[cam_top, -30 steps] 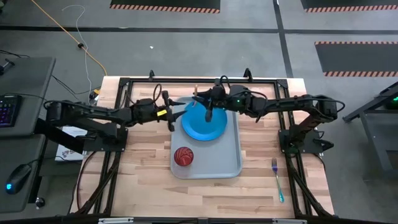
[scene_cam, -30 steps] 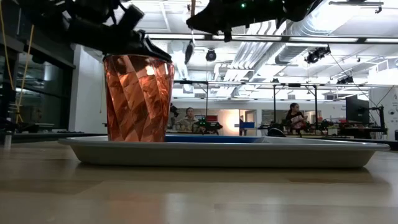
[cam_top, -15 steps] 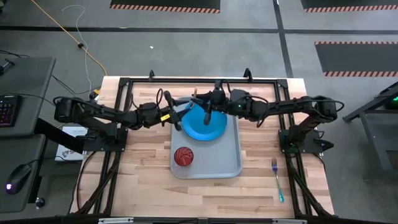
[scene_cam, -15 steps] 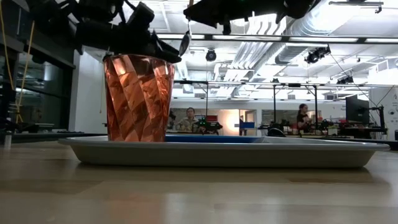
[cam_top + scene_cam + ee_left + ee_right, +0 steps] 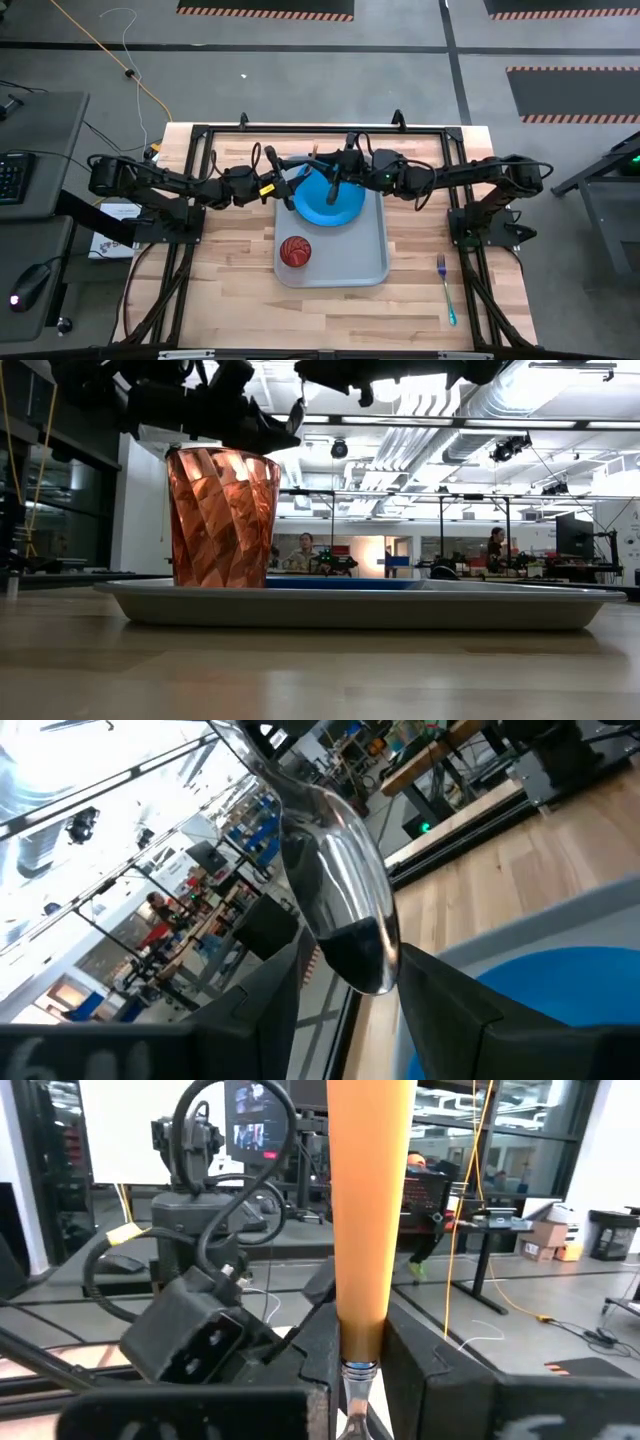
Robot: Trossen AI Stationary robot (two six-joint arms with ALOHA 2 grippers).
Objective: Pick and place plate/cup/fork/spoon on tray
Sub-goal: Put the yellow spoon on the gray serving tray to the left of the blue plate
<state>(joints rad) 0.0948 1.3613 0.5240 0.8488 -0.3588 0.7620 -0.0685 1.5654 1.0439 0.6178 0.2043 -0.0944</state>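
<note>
From the left, the left gripper (image 5: pixel 288 194) reaches the blue plate (image 5: pixel 330 203) on the tray (image 5: pixel 375 262), its fingers flanking the spoon (image 5: pixel 370 1200), whose handle the right gripper (image 5: pixel 334 186) clamps above the plate; red cup (image 5: pixel 295 251) nearer, fork (image 5: pixel 446 290) far right on the table (image 5: pixel 230 290).

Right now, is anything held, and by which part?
Right gripper holds the spoon at the handle's end by the neck. Left gripper is at its bowl; hold there unclear.

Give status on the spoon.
Right gripper shut on spoon handle, above plate. Left gripper at its bowl. Cup on tray; fork outside on table.
</note>
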